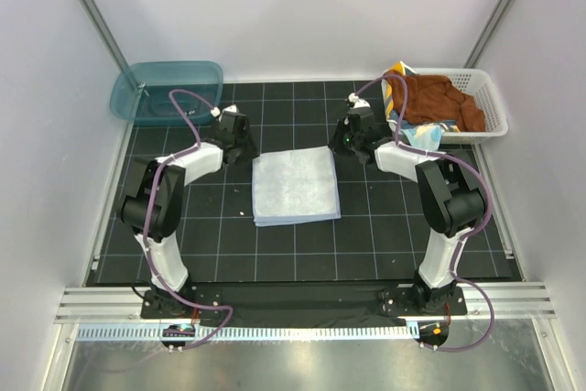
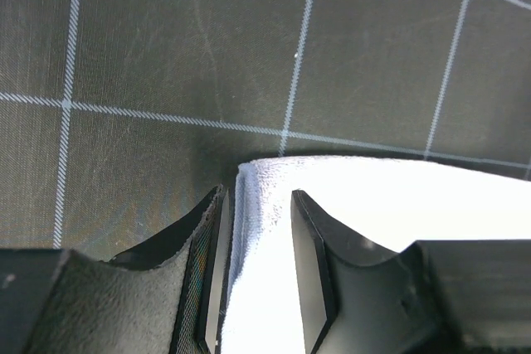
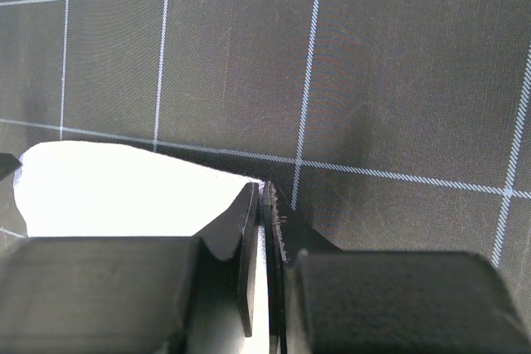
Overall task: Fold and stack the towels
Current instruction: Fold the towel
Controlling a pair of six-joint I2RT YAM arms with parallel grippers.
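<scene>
**Two grippers at the towel's far corners, only one of them pinching**

The right gripper is clenched almost flat on the far right corner of the pale blue towel, with a sliver of cloth showing between its jaws. The left gripper has its jaws parted. They straddle the far left corner, and the thick folded edge lies between them unsqueezed.

Matched corners make sense: lifting both ends of one edge together would keep a fold square, though only one side is gripped here.

The towel lies flat as a neat rectangle mid-way across the black gridded mat, between the arms. Layered edges along its near side suggest at least one fold is done.

More work waits at the far right, where the rust-brown towel sits heaped in the white lattice basket beside the pale blue, white and yellow towel. The teal tub stands far left.
</scene>
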